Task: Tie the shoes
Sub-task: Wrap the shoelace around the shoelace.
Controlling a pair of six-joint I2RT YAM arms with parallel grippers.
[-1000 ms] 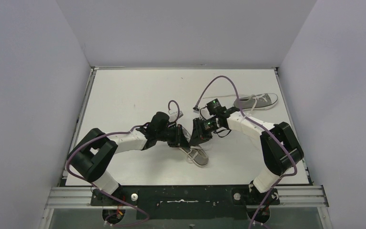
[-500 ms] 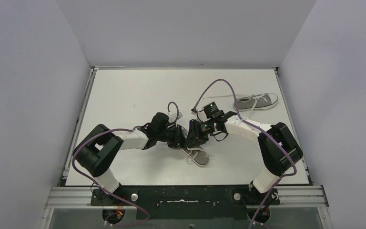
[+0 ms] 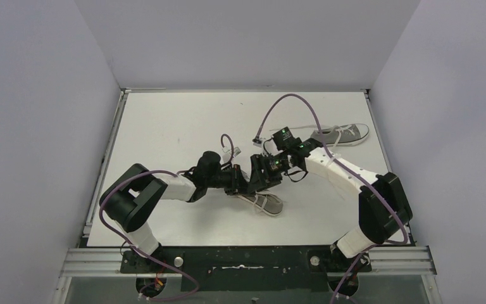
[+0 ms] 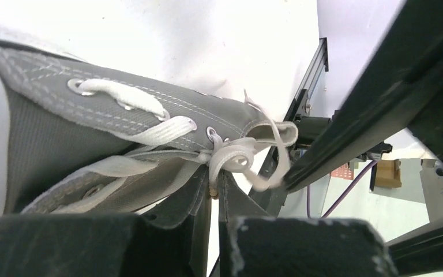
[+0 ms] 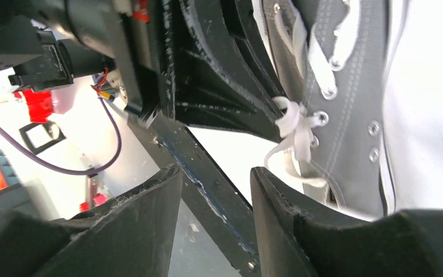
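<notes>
One grey shoe (image 3: 269, 203) lies mid-table under both grippers; the other shoe (image 3: 340, 133) lies at the far right with its laces loose. My left gripper (image 3: 243, 182) is shut on a white lace (image 4: 234, 159) at the near shoe's top eyelets (image 4: 92, 124), its jaws pinching the lace (image 4: 216, 186). My right gripper (image 3: 261, 175) is open and empty (image 5: 214, 171), right beside the left one. In the right wrist view the near shoe (image 5: 346, 104) and its lace loops (image 5: 292, 122) sit just right of my fingers, and the left gripper's fingers (image 5: 219, 86) are above.
Purple cables (image 3: 291, 104) arch over the arms. White walls close the table on three sides, and a metal rail (image 3: 247, 256) runs along the near edge. The table (image 3: 164, 126) is white.
The near shoe has turned, its toe end swinging right. The right gripper has shifted slightly up and both stay close together over it. The right arm's elbow has swung to the right.
</notes>
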